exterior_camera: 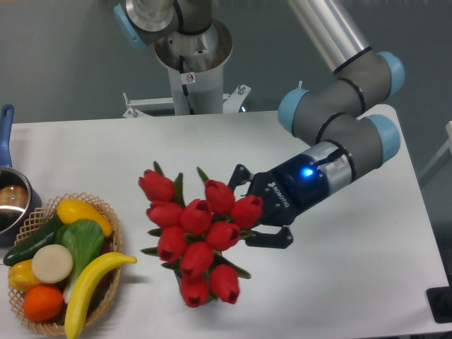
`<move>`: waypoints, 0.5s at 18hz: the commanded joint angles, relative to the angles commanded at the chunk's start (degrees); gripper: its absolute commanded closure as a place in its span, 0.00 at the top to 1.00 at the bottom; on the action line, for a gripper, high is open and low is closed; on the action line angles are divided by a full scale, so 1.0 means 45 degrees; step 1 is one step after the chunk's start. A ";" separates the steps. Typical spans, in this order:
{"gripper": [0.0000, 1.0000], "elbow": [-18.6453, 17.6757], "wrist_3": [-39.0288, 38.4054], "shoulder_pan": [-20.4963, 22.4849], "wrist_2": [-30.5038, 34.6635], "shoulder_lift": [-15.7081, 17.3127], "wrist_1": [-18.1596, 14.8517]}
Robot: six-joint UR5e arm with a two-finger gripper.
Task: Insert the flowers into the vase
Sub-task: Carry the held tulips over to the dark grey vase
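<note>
A bunch of red tulips, the flowers [198,236], hangs tilted above the front middle of the table, blooms facing the camera and leaves poking out between them. My gripper [256,210] reaches in from the right and is shut on the bunch's stem end, which sits behind the right-hand blooms. Both fingers show to the right of the bunch, one above the other. The vase is hidden behind the lower blooms, so I cannot tell whether the stems are in it.
A wicker basket [109,219] of fruit and vegetables stands at the front left. A blue-handled steel pot [10,200] sits at the left edge. The arm's base column [191,60] rises behind the table. A black object [439,305] lies at the front right corner.
</note>
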 joint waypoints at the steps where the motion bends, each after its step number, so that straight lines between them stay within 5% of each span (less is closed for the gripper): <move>1: 0.00 -0.0137 0.0000 0.0000 0.0000 0.0020 0.0019; 9: 0.03 -0.1328 0.1600 0.0000 0.0136 0.0040 0.0020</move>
